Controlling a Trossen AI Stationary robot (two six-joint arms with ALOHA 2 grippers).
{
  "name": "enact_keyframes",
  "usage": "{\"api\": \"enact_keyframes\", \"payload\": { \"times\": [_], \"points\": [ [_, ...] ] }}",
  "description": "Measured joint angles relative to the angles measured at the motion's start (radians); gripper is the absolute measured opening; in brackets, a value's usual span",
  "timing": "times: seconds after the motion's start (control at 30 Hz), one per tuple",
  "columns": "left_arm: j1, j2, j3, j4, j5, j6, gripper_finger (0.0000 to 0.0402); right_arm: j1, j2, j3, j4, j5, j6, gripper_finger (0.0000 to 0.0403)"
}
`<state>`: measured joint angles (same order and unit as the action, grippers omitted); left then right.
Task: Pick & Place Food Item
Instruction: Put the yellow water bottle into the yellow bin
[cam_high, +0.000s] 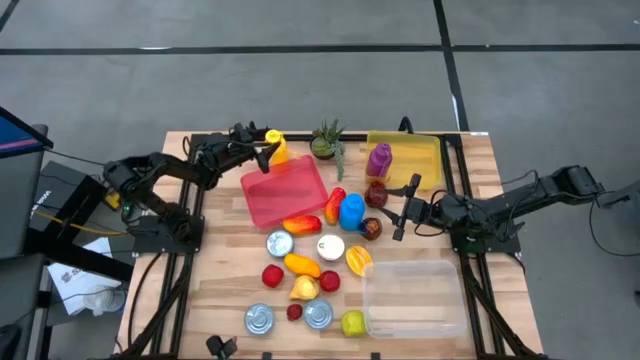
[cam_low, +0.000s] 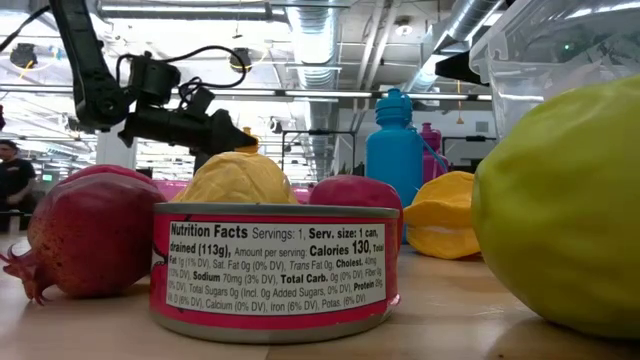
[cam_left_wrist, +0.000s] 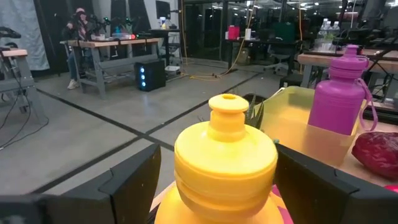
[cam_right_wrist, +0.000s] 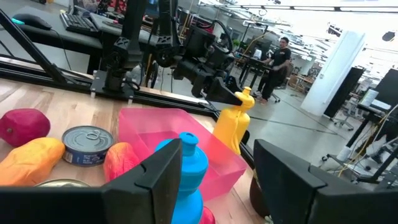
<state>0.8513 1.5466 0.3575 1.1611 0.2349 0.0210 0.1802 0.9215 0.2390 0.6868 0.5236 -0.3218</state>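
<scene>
Yellow bottle (cam_left_wrist: 225, 163) sits between left gripper's (cam_left_wrist: 214, 186) open fingers (cam_left_wrist: 134, 180).

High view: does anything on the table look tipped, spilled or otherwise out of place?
Yes: the pink bin sits askew, turned against the table's edges, while the yellow bin lies square. Nothing looks spilled or broken.

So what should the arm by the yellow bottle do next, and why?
Probably close. The left gripper has its fingers standing open on either side of the yellow plastic bottle, apart from it, beside the pink plastic bin. Closing looks like the next small step before lifting.
</scene>
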Motion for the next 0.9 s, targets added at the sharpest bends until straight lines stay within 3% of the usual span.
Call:
{"api": "enact_keyframes", "payload": {
  "times": [0.2, 0.47, 0.7, 0.9],
  "points": [
    [0.0, 0.007, 0.003, -0.001, 0.0, 0.0, 0.0279, 0.0, 0.0, 0.0, 0.0, 0.0, 0.0, 0.0189],
    [0.0, 0.007, 0.003, 0.014, -0.001, 0.005, 0.0206, 0.0, 0.0, 0.0, 0.0, 0.0, 0.005, 0.0189],
    [0.0, 0.004, 0.003, 0.019, -0.001, 0.003, 0.0211, 0.0, 0.0, 0.0, 0.0, 0.0, 0.006, 0.0189],
    [-0.002, -0.068, 0.003, 0.02, -0.001, 0.001, 0.0207, 0.0, 0.0, 0.0, 0.0, 0.0, 0.007, 0.0189]
  ]
}}
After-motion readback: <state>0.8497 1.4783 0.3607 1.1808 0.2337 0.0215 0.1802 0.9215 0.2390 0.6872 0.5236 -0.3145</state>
